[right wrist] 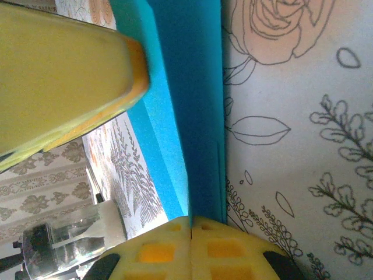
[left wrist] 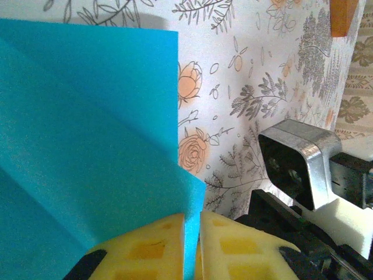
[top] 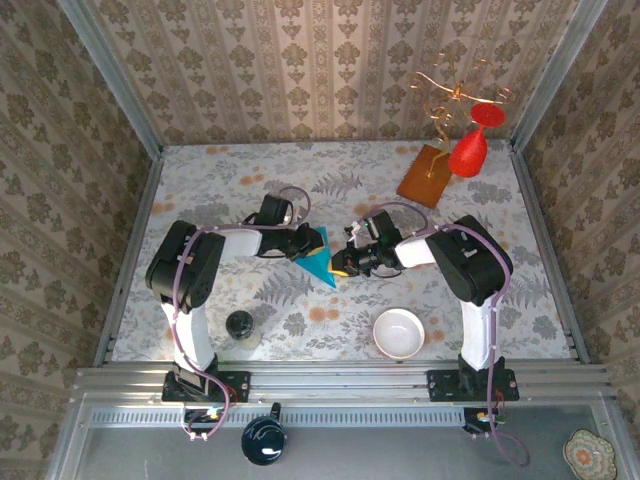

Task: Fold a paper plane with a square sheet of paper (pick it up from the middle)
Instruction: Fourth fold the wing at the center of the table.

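Top external view: the teal-blue paper sheet is at about the middle of the desk, creased into a narrower shape with a pointed tip aimed at the near edge. It is caught between the left claw and the right claw, which reach in low from opposite sides. In the left wrist view the left claw's yellow pads are closed to a thin slit on a corner of the paper, and slanting folds run across the sheet. In the right wrist view the right claw's pads are pressed together on a folded edge of the same paper (whether the sheet rests on the desk or is held just clear of it I cannot tell). A white bowl sits by the near edge, right of middle, and a small dark-topped jar sits by the near edge toward the left. An orange-brown board and a red glass-shaped ornament stand near the far right corner.
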Available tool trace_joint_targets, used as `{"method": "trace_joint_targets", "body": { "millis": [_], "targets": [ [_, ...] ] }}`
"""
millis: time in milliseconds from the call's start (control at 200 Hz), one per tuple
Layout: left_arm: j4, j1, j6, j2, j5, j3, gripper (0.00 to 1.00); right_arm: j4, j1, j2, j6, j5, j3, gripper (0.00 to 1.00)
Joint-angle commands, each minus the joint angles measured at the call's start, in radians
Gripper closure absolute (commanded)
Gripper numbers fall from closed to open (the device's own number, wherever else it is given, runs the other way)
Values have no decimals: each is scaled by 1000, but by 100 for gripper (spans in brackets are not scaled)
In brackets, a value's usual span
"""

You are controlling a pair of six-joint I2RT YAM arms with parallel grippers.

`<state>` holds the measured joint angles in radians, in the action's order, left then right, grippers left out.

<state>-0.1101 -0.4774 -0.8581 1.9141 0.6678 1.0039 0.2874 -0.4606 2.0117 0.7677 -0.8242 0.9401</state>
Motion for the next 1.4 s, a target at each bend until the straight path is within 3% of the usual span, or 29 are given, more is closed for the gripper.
{"method": "trace_joint_targets", "body": {
  "millis": [0,610,1065,1210,1395],
  "targets": [
    [1,-2,33,17,12,16,84,-26,7,39,7,39,-21,91],
    [17,-1,37,50,0,32,85,-71,8,24,8,51,-10,87],
    [23,1,33,67,-2,33,85,-89,10,-99,50,44,-33,70],
    [21,1,31,68,-2,30,85,-144,16,-177,31,90,-50,68],
    [18,1,30,69,-1,29,85,-252,-7,-253,-41,192,-27,72]
  ]
}}
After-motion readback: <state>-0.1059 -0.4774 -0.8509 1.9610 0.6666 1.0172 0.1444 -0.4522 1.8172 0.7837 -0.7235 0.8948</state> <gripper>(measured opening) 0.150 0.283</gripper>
